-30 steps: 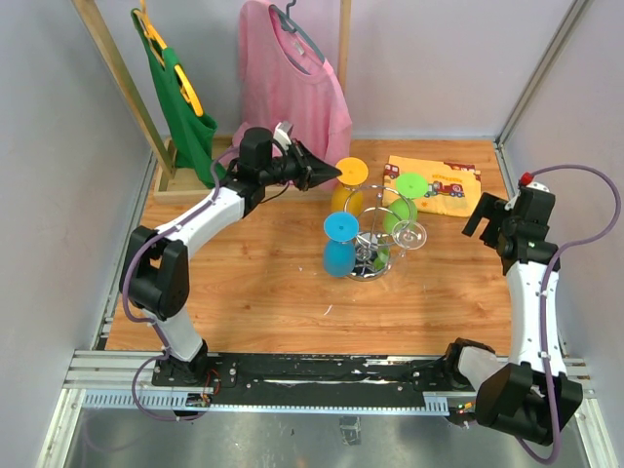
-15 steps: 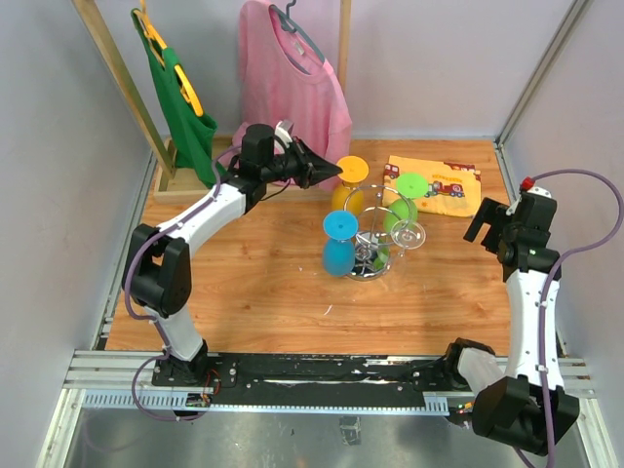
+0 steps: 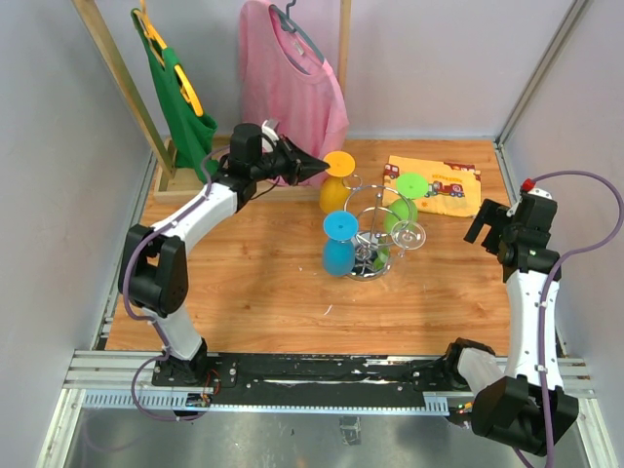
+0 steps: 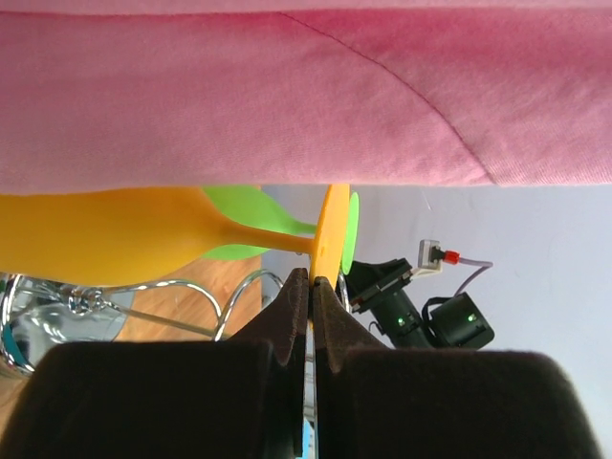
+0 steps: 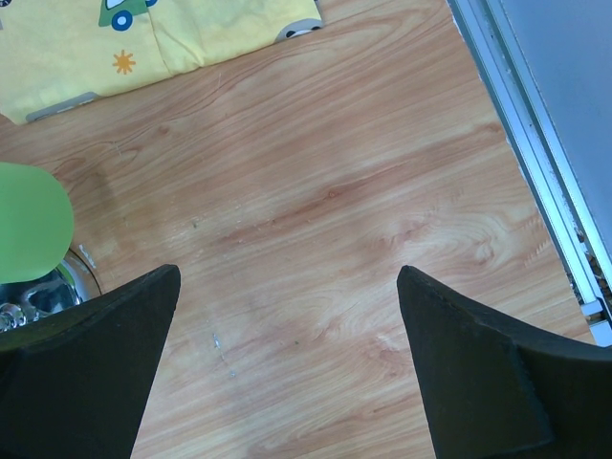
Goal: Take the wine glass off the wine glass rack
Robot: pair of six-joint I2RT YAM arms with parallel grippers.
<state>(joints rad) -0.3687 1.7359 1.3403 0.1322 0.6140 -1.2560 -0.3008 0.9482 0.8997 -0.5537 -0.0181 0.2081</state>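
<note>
Orange plastic crosses the middle of the view from my left wrist: my left jaws are clamped on the orange wine glass (image 3: 333,195), taking it by the rim of its round foot. My dark fingertips (image 4: 290,311) are pressed nearly together with the thin edge of the disc between them. The glass is foot-up, bowl below, just beside the far-left loops of the wine glass rack (image 3: 369,273). I cannot tell whether it touches the wire. The rack stands near the middle of the table (image 3: 244,283), a little toward the far edge. A blue glass (image 3: 338,255), a green glass (image 3: 410,185) and a clear glass (image 3: 409,235) hang around it. A pink shirt (image 3: 292,97) hangs at the far edge, close behind my left wrist. My right jaws are spread wide and hold nothing, above bare wood near the right edge. A yellow printed cloth (image 5: 143,38) lies toward the far right corner.
</note>
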